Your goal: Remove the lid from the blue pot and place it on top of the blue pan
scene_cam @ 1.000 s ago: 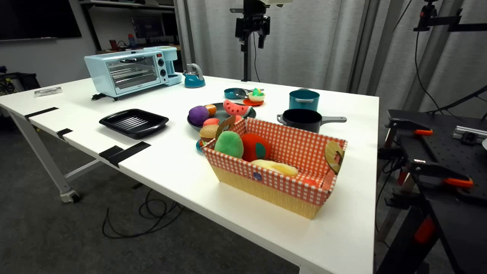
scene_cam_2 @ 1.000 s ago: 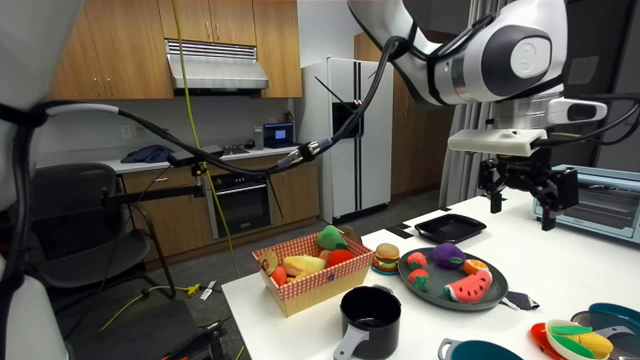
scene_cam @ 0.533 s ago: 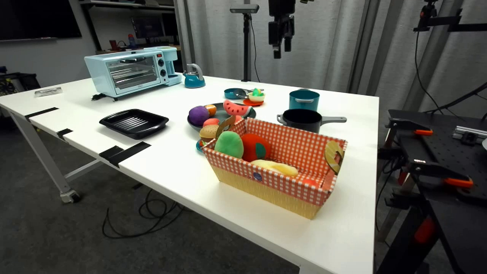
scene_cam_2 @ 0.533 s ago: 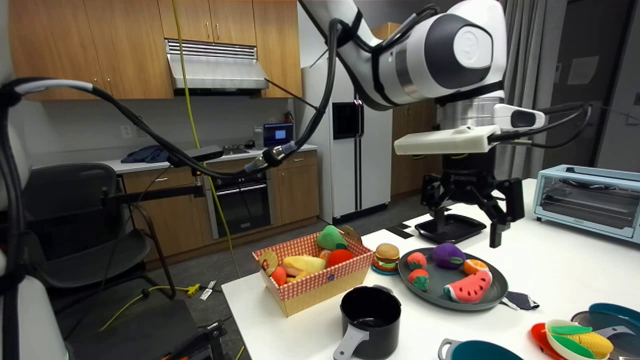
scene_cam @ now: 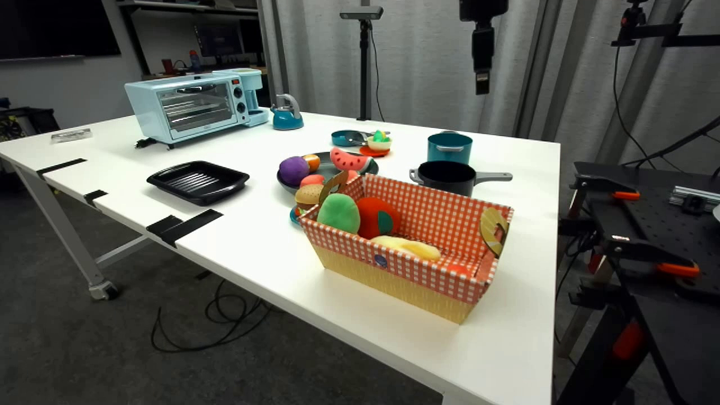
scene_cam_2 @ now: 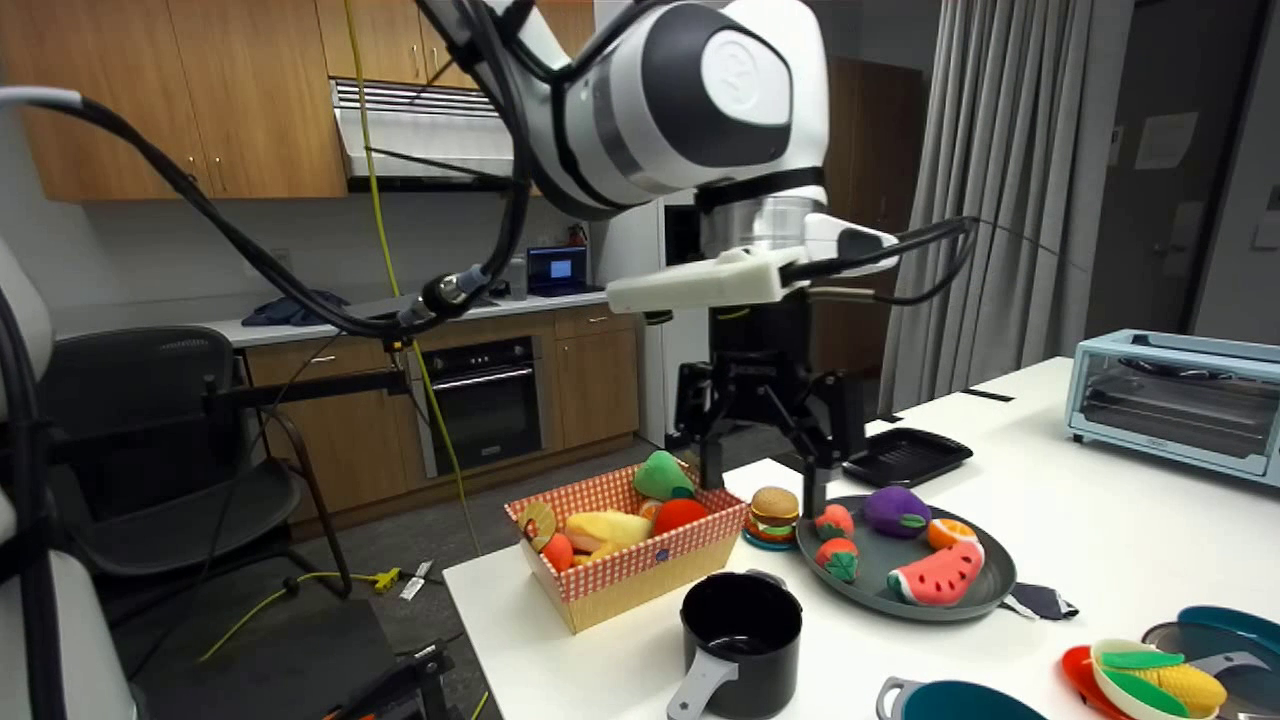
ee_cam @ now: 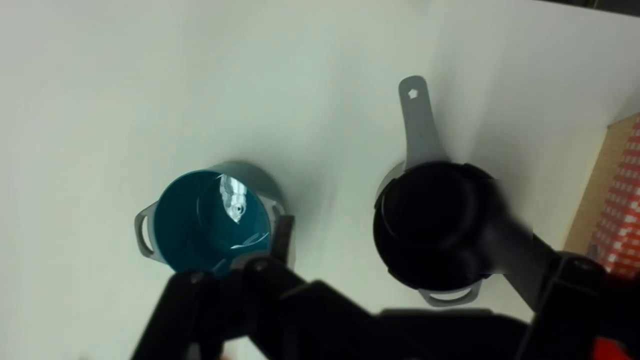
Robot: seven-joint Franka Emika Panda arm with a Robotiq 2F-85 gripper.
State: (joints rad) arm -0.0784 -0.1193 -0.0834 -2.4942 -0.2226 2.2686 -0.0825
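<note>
Pot (scene_cam: 450,156), teal-blue, round and two-handled, stands upright on the white surface (scene_cam: 520,315); the wrist view looks down into it and shows bright reflections inside. Near it, with white surface showing between, stands the dark pan (ee_cam: 415,225), upright, its long grey handle pointing toward the top of the wrist view. The gripper (scene_cam_2: 763,495) hangs in the air above them, its jaws spread wide; in the wrist view one jaw hides some of the pot's edge and the other, blurred, some of the pan. Near the pan stands a red-checked basket (scene_cam_2: 650,580) of toy produce (scene_cam_2: 615,528). A toy burger (scene_cam_2: 773,515) sits between the basket and a grey plate (scene_cam_2: 880,558), which bears a watermelon slice (scene_cam_2: 938,575) and a purple fruit (scene_cam_2: 896,511). Farther from the pot are a black tray (scene_cam_2: 905,457) and a pale blue toaster oven (scene_cam: 191,107).
</note>
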